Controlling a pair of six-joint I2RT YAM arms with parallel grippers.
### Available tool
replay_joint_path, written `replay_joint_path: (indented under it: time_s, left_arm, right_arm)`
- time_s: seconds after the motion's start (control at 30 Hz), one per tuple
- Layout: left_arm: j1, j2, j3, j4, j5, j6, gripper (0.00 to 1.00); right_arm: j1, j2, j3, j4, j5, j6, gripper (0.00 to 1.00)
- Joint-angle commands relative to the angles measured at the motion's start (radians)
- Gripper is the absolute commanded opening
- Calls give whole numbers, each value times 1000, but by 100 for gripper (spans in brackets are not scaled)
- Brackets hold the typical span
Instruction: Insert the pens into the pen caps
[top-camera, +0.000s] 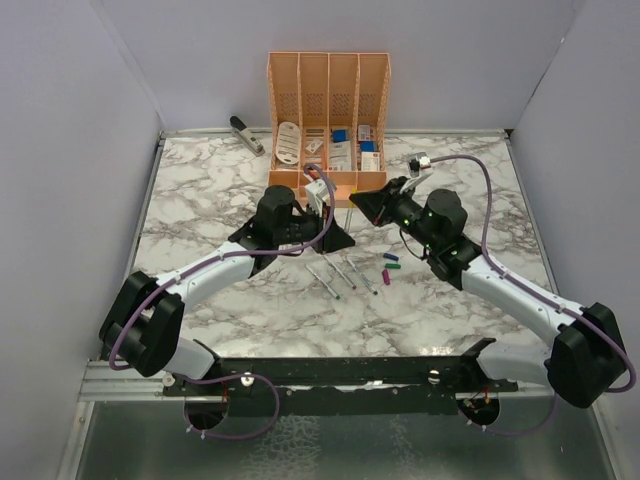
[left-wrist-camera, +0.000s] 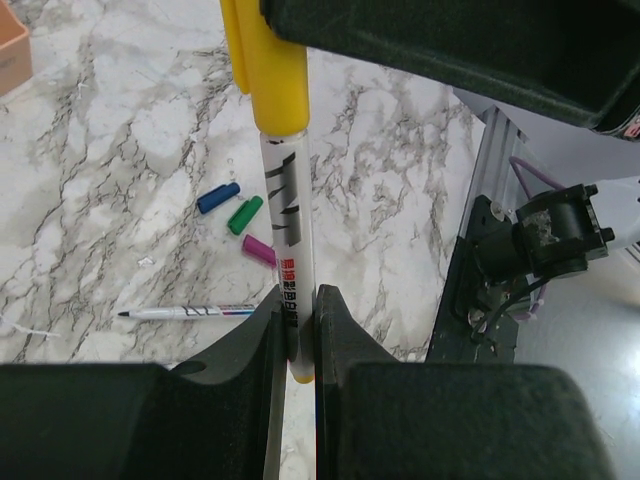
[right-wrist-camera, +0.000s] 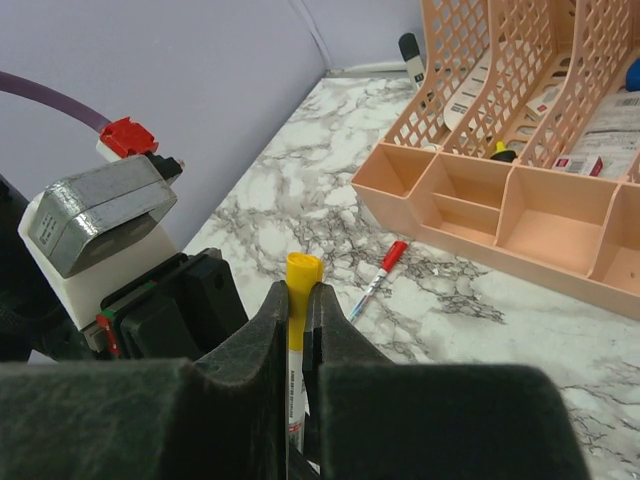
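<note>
Above the table my left gripper (left-wrist-camera: 298, 322) is shut on the lower end of a white pen (left-wrist-camera: 286, 220). A yellow pen cap (left-wrist-camera: 277, 95) sits over that pen's top end. My right gripper (right-wrist-camera: 303, 300) is shut on this yellow cap (right-wrist-camera: 301, 275), whose end pokes out past the fingertips. In the top view the two grippers, left (top-camera: 338, 232) and right (top-camera: 366, 206), meet in front of the organizer. Blue (left-wrist-camera: 218, 197), green (left-wrist-camera: 245, 214) and purple (left-wrist-camera: 259, 249) caps lie loose on the marble, with an uncapped pen (left-wrist-camera: 190, 312) beside them. Three pens (top-camera: 345, 274) lie mid-table.
A peach desk organizer (top-camera: 328, 120) stands at the back, its low front trays (right-wrist-camera: 520, 205) close to my right gripper. A red-capped pen (right-wrist-camera: 383, 273) lies before it. A stapler (top-camera: 247, 134) rests at the back left.
</note>
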Motion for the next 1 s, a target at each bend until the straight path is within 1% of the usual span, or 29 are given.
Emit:
replay_joint_path:
  time_s: [0.0, 0.3, 0.53, 0.73, 0.83, 0.97]
  left_arm:
    - [16, -29, 71, 111, -99, 1, 0]
    - [47, -61, 95, 110, -210, 18, 0]
    - [78, -67, 98, 99, -212, 17, 0]
    - [88, -86, 74, 89, -236, 14, 0]
    - [94, -84, 100, 60, -259, 46, 0]
    - [97, -70, 132, -3, -293, 85, 0]
  right_arm:
    - [16, 63, 8, -259, -70, -63, 1]
    - [80, 111, 22, -380, -15, -110, 1]
    - [109, 133, 23, -407, 24, -112, 1]
    - [120, 176, 76, -435, 34, -150, 1]
    - [154, 218, 103, -475, 55, -177, 1]
    - [178, 244, 102, -473, 56, -166, 1]
